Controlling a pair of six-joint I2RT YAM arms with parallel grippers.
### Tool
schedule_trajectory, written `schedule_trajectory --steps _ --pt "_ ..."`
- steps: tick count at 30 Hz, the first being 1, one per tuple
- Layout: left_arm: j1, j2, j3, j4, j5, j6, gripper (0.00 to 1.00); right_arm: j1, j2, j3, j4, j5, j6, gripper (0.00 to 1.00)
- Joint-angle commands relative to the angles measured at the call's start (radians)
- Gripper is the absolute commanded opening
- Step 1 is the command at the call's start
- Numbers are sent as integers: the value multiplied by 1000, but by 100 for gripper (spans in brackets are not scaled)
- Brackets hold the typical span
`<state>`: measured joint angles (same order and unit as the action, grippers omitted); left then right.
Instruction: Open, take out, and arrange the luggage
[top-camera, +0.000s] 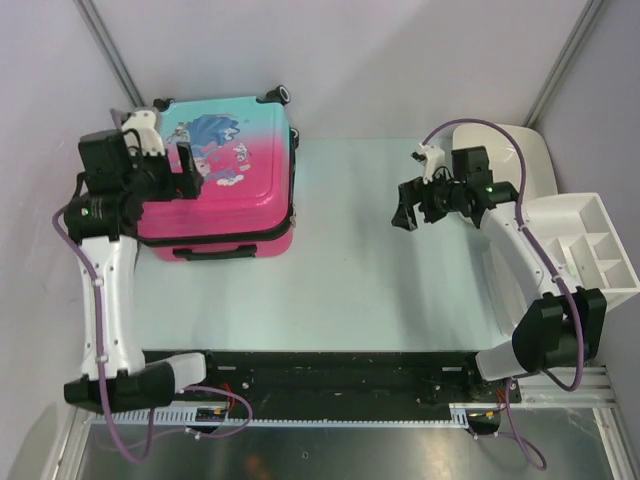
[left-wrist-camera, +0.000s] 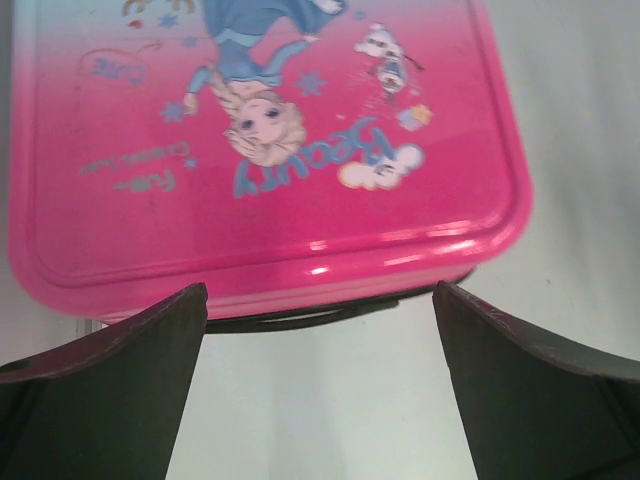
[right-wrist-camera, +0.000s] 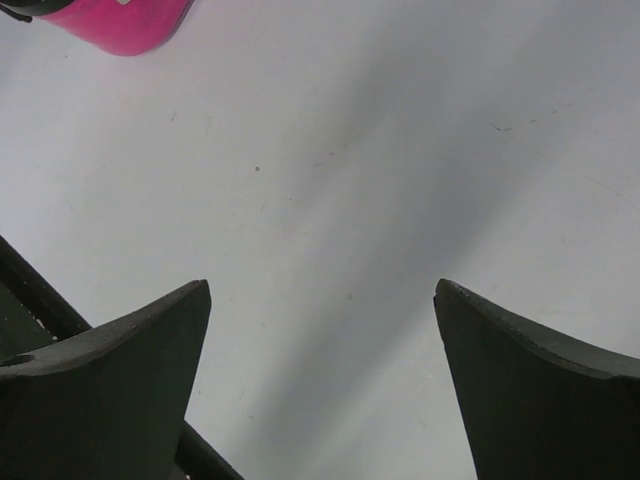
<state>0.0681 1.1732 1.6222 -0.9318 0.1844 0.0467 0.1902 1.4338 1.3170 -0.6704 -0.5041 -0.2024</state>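
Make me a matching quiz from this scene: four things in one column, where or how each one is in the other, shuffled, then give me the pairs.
Things:
1. suitcase
2. left gripper
3. right gripper
4. organiser

States:
A. open above bare table
B. white, at the far right
C. lying flat and shut, far left
D. open above the printed pink lid

Pairs: 1-C, 2-D, 3-A, 4-B

luggage (left-wrist-camera: 270, 200) lid, blue word: "Beauty", upside down in left wrist view
lid, pink word: "CUTE", faint
lid, small teal script: "Fun", rest unreadable
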Motion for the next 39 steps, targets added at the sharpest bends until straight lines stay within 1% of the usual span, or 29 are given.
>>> schedule_trajectory --steps 1,3,4,5,6,7,8,10,11,15,17,20,26,33,34,36,37,39 --pt "159 120 91 14 177 -66 100 37 30 31 48 12 -14 100" --pt "205 183 163 17 184 -64 100 51 43 31 54 22 -20 100" --pt "211 254 194 18 164 -61 100 52 48 33 64 25 -25 100" --pt "217 288 267 18 149 -57 100 54 50 31 69 27 -26 100" --pt "228 324 304 18 136 -56 100 54 54 31 77 29 -26 100" --pt "236 394 336 18 116 -57 100 52 57 31 90 35 -26 100" --pt "237 426 403 18 103 -61 100 54 59 31 103 35 -17 100" --pt "251 495 471 24 55 -76 100 54 66 31 132 24 -8 100" --pt "256 566 538 24 47 -85 100 52 66 31 144 21 6 100" --pt "262 700 643 34 7 -90 100 57 85 31 221 -7 52 100" --pt "266 770 685 36 13 -87 100 61 96 31 274 -13 70 100" --pt "274 822 726 54 6 -85 100 69 108 31 314 -30 83 100" --pt "309 924 740 100 27 -97 100 83 131 31 345 -47 80 100" --pt "358 993 691 119 133 -79 100 86 155 31 347 -96 63 100" --pt "363 1000 680 120 189 -76 100 86 158 31 345 -105 60 100" --pt "368 1005 647 123 248 -71 100 86 162 30 345 -131 46 100" --pt "366 1004 633 125 315 -68 100 86 162 28 348 -140 41 100" --pt "365 993 576 128 389 -54 100 86 157 15 370 -163 26 100"
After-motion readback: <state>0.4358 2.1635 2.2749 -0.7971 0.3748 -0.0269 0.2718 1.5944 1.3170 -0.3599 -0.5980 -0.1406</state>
